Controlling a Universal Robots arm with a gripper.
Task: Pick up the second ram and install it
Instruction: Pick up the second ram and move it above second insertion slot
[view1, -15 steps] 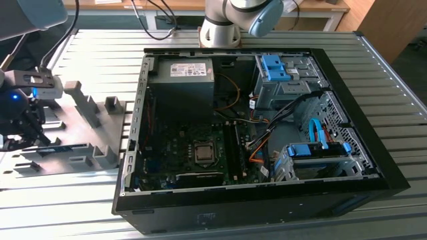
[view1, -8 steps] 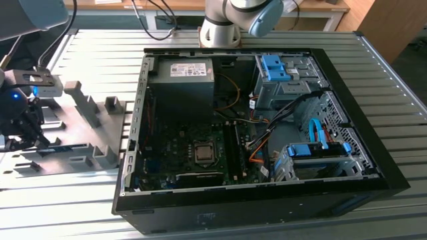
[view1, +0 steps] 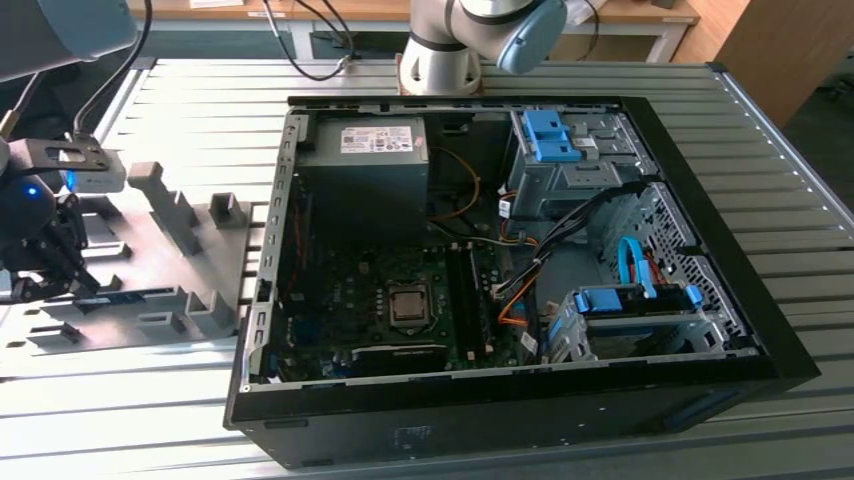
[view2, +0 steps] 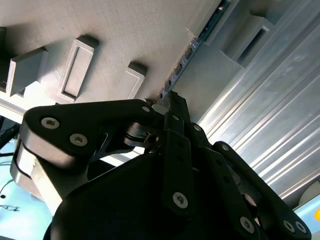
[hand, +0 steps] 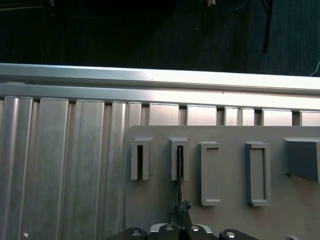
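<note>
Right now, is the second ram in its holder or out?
In: the second ram stands on edge in a slot of the grey holder.

Nothing legible is showing. A white rectangular paper label (view1: 372, 139) is sitting on the grey metal power-supply box (view1: 360, 170), upper middle of the exterior view, its print too small to read.

A ribbed aluminium table (view1: 761, 170) carries an open computer case (view1: 534, 430). A grey holder plate (view1: 140, 265) lies at the exterior view's left of the case. The arm's base (view1: 441, 70) stands beyond the case.
</note>
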